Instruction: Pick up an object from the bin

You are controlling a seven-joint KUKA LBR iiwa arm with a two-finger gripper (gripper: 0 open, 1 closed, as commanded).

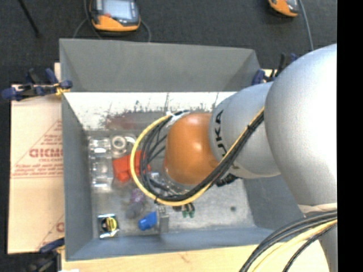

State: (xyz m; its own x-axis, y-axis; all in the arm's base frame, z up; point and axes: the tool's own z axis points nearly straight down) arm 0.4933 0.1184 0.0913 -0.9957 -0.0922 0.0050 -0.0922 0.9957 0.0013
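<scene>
My gripper point(155, 182) shows as a grey metal body under the arm's orange cover and cable loop, low over the middle of the bin. Just to its left lies a red-orange plastic piece point(121, 169). Below it are a small purple thing point(135, 196) and a grey lump point(133, 210). A blue block point(147, 221) lies near the front wall beside a grey piece point(164, 223). Small dark green things point(186, 211) sit to the lower right of the gripper.
A clear plastic item point(101, 164) and a white ring point(118, 143) lie in the bin's left part. A yellow-and-black tape measure point(108, 224) sits in the front left corner. The arm and its cover hide the bin's middle and right.
</scene>
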